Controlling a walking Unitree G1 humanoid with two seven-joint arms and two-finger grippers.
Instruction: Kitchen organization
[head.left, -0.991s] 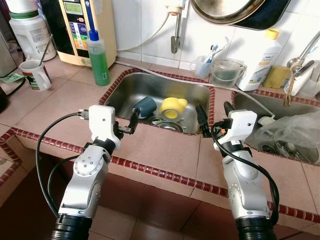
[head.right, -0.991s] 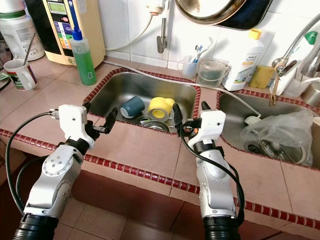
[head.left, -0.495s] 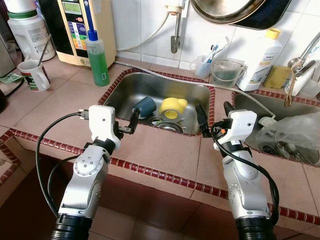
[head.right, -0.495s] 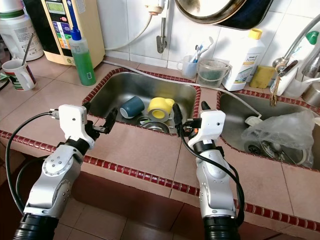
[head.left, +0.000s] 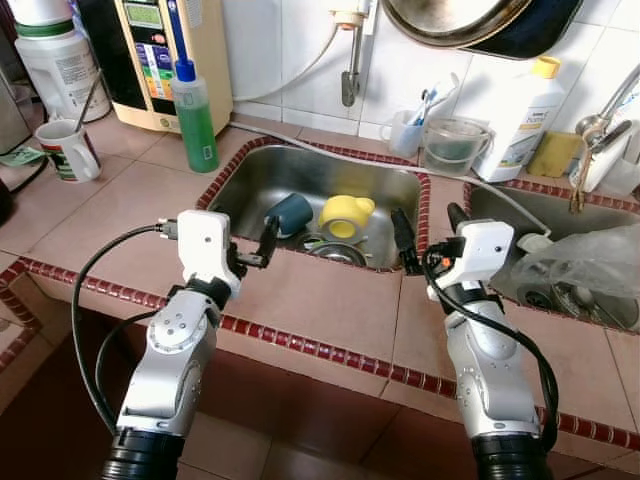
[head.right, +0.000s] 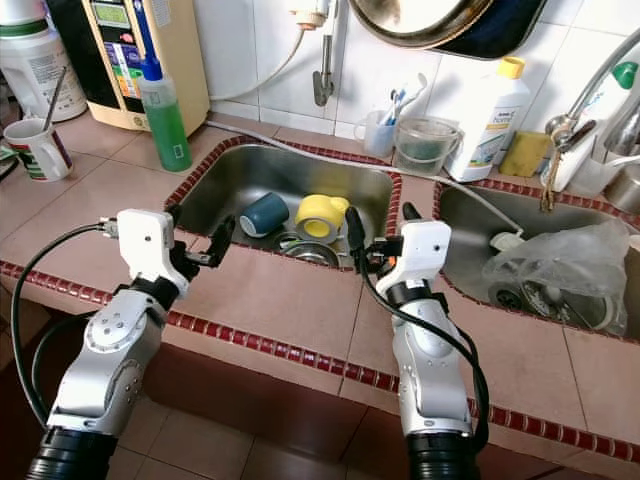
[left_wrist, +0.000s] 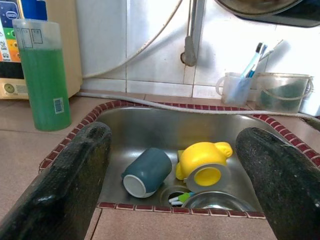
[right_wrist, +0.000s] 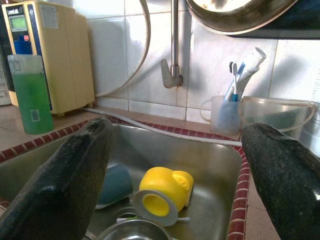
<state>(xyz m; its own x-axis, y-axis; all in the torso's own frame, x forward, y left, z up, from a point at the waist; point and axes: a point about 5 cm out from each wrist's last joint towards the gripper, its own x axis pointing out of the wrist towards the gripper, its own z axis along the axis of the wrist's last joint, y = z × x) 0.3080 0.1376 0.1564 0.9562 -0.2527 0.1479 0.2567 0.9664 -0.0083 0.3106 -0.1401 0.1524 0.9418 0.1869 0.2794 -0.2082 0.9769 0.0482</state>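
Hovering left claw: my left gripper (head.left: 258, 245) hangs over the tiled counter (head.left: 330, 305) at the near rim of the sink (head.left: 245, 185), fingers spread apart and holding nothing.
Right claw: my right gripper (head.left: 428, 232) sits at the sink's near right corner, over the tile strip between the two basins, fingers likewise parted and empty.
Sink contents: a dark teal cup (left_wrist: 147, 171) lies on its side with its base toward me; just beside it a yellow cup (left_wrist: 202, 164) also lies tipped over, mouth toward me; a steel bowl (left_wrist: 215, 201) rests near the drain in front of them.
Right basin: a crumpled clear plastic bag (head.left: 585, 265) lies in it.
Left counter: a white mug (head.left: 68, 150) with a spoon standing in it; a green soap bottle (head.left: 196, 116) nearer the sink; a beige water unit (head.left: 160, 50) against the wall.
Back ledge: a holder with toothbrushes (right_wrist: 225, 112), a clear tub (right_wrist: 277, 116) beside it, and a white bottle with a yellow cap (head.left: 520, 120) farther right.
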